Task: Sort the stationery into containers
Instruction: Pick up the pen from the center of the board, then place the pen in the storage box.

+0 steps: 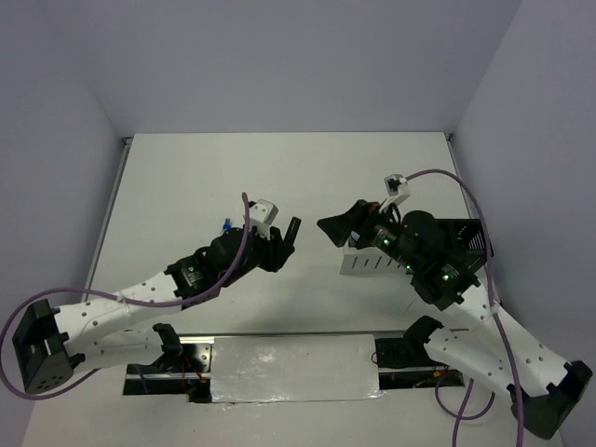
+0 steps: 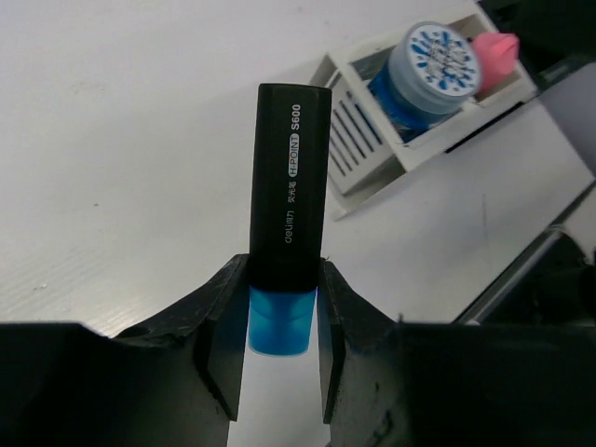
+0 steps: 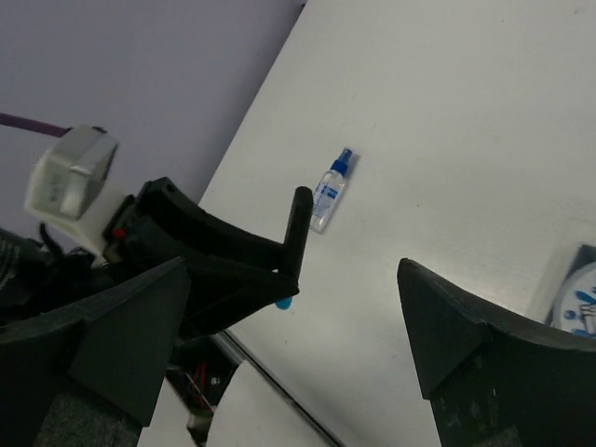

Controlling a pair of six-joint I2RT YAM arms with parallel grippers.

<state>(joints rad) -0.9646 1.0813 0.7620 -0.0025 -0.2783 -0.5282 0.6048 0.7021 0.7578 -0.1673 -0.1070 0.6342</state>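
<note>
The left tool is gripping the blue marker, its two fingers pressing on the blue barrel while the black end is sticking out past the fingertips (the white lettering on the cap is facing the wrist camera). In the right wrist view that marker is standing nearly upright, black end up. Beyond the marker, the white slatted organizer is sitting on the bench, and the round dotted-lid tin is resting in it on top of the blue roll, with the pink tube just beside the tin. The right tool is hanging with its fingers spread wide and holding nothing, near the organizer. The tiny clear bottle is lying on the bench, apart from both tools. The black mesh box is sitting just to the right of the organizer, partly hidden by the right arm.
</note>
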